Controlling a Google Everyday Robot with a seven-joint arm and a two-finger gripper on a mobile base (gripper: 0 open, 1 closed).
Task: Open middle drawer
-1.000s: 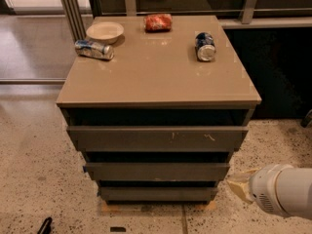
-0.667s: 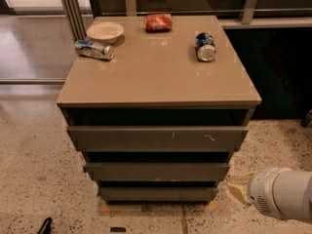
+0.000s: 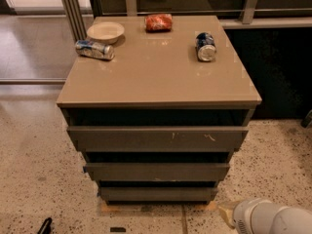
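End effector point(image 3: 228, 214) lower than before, down in the bottom-right corner.

1. A pale bowl point(image 3: 105, 31) is set at the upper left of the cabinet top point(image 3: 156, 79), with a crushed can point(image 3: 94, 49) laid just beside it.
2. A red can point(image 3: 158, 22) is placed at the top centre.
3. A blue can point(image 3: 205, 46) is laid sideways, upper right.
4. Speckled floor point(image 3: 29, 169) is seen below.

Dim warm light, glare on tabletop point(image 3: 161, 77)
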